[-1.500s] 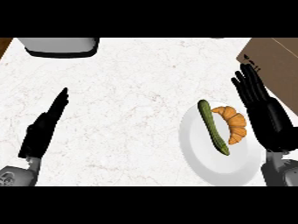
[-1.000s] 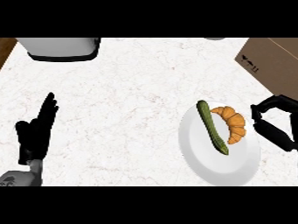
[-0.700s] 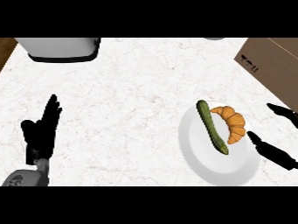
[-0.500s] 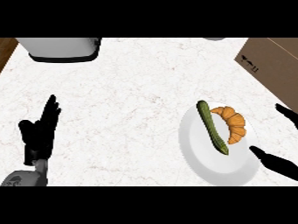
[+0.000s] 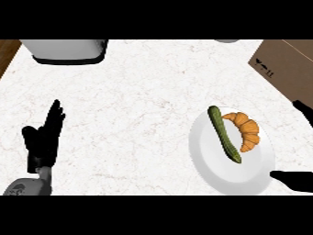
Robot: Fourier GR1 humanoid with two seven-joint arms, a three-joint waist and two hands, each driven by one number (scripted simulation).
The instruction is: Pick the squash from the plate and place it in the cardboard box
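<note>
Squash [image 5: 224, 134] is the long green thing lying on the white plate [image 5: 216, 172] at the right of the counter [image 5: 138, 105], right up against an orange croissant [image 5: 245, 130] on its right side, so that's the thing to worry about. Going by size: marble counter fills most of the view, the cardboard box [image 5: 298, 69] sits at the far right corner, well apart from the plate, and a grey appliance [image 5: 67, 49] is at the far left edge. The right hand [image 5: 306, 180] shows at the right edge, spread wide open with one part near the plate's near rim and fingers [image 5: 312, 120] up beside the plate's right side, holding nothing. The left hand [image 5: 43, 140] just rests open at the near left, fingers up. My guess at what could go wrong: the croissant sits between that right hand and the squash, so a grab coming in from the right could close on the pastry instead, or shove both across the plate. Squash is also thin and lies flat, so fingers might slide over it or tip the plate's rim.
</note>
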